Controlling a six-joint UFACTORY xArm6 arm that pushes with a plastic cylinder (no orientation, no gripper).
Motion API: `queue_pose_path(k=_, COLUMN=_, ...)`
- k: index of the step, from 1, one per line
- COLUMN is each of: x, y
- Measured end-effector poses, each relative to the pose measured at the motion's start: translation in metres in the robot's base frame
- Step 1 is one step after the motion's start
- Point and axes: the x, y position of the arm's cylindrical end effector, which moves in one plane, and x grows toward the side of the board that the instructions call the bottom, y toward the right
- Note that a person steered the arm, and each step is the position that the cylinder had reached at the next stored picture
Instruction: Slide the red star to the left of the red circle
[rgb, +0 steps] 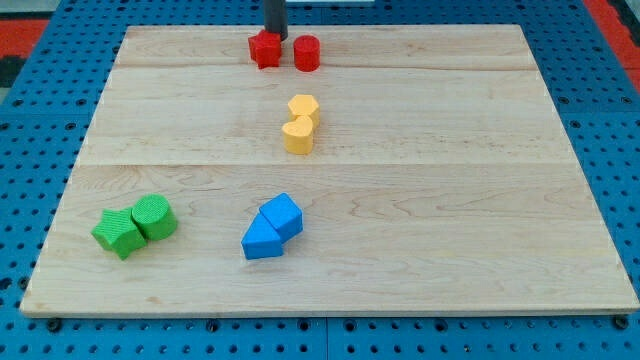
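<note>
My tip (274, 38) is touching the top edge of the red star (264, 49). This end effector is just a rod, so it is holding nothing. The red star is sitting just left of the red circle (306, 53), near the top of the tabletop (450, 200), with a small gap between them.

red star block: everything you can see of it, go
The red star-shaped block looks like matte painted wood, chunky, with blunt points, lying flat. It sits near the view's top edge of the pale wooden board, on the view's left of the red circle block, a narrow gap between them. My tip stands at its upper right edge, apparently touching.
</note>
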Motion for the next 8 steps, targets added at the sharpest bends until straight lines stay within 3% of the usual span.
queue_pose_path(k=2, x=-0.007, y=-0.017)
queue_pose_path(k=3, x=0.0, y=-0.096)
queue_pose_path(k=4, x=0.077, y=-0.098)
queue_pose_path(k=5, x=0.093, y=0.011)
queue_pose_path(k=6, x=0.072, y=0.057)
queue_pose_path(k=8, x=0.045, y=-0.006)
